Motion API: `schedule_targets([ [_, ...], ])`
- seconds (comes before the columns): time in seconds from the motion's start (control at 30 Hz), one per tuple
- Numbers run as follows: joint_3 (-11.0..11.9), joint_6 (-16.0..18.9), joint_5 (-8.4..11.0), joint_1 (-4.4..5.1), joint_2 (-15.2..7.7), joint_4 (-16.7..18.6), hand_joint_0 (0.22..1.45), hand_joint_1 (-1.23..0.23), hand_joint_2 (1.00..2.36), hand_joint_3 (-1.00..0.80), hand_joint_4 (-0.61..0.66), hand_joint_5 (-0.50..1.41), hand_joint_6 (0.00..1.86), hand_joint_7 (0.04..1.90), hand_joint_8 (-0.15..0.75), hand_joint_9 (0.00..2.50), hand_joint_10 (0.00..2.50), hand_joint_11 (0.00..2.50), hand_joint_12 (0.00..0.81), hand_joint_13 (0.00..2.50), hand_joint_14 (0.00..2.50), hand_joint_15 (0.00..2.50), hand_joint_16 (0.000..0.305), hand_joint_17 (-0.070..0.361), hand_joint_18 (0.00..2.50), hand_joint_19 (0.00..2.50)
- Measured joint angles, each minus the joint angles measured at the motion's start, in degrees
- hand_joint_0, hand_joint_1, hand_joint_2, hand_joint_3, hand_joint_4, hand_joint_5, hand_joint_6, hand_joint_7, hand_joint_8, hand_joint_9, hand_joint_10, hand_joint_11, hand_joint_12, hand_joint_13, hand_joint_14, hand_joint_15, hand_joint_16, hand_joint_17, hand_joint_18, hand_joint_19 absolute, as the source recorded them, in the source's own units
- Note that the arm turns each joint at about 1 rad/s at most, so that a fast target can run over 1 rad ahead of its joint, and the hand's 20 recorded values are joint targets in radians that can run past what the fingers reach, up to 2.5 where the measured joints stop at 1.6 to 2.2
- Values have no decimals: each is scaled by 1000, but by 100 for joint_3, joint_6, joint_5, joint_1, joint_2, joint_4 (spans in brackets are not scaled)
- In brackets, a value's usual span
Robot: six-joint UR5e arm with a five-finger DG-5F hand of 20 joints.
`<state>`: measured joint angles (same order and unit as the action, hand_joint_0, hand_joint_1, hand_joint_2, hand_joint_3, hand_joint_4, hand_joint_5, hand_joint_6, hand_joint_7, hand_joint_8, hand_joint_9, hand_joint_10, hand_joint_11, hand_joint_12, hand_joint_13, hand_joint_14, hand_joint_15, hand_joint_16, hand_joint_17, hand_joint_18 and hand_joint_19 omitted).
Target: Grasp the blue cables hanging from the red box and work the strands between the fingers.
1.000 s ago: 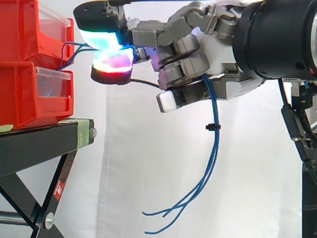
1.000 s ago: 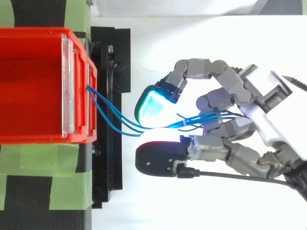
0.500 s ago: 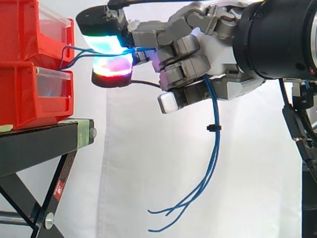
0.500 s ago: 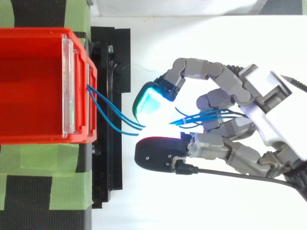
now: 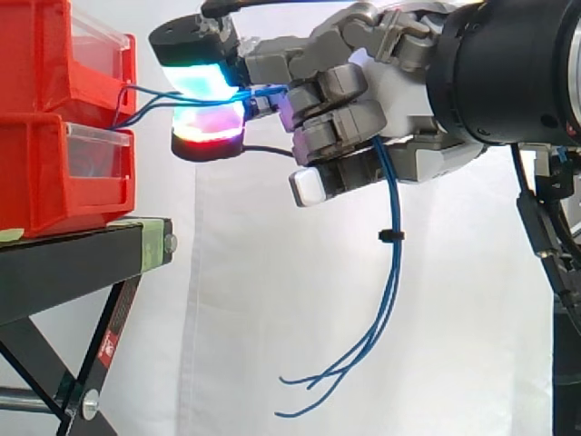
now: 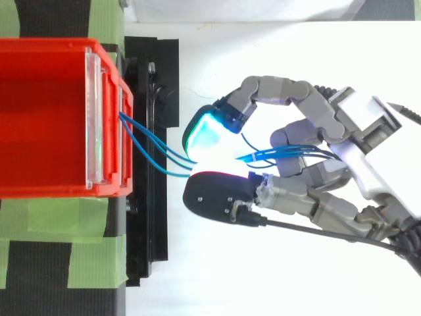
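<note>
The grey-jointed robot hand pinched the thin blue cables between two glowing fingertip pads, near the upper red plastic box. The loose ends hung below the palm. Working the strands had probably begun, and the next move called for gentle rubbing without tugging.

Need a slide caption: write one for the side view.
Robot hand pinches blue cables between glowing fingertips beside stacked red bins, loose ends dangling below.

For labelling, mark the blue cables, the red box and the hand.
blue cables [image 5: 395, 263]: side view, hanging stretch.
red box [image 5: 36, 54]: side view, side wall.
hand [image 6: 365, 151]: top view, white body.
</note>
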<state>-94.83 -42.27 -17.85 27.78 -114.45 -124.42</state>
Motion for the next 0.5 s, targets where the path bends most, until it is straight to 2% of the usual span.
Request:
schedule_targets([
  [0.07,0,2,25,0,0,22,828,-526,1010,-726,237,152,329,1262,369,1558,2500,2500,537,1757,2500,1566,198,149,2045,795],
  [0.33,1,22,87,4,1,116,777,-616,1008,-788,243,103,363,1239,369,1558,2500,2500,537,1757,2500,1566,198,149,2045,795],
  [0.5,1,46,270,7,1,289,783,-687,1007,-798,243,60,411,1213,369,1558,2500,2500,537,1757,2500,1566,198,149,2045,795],
])
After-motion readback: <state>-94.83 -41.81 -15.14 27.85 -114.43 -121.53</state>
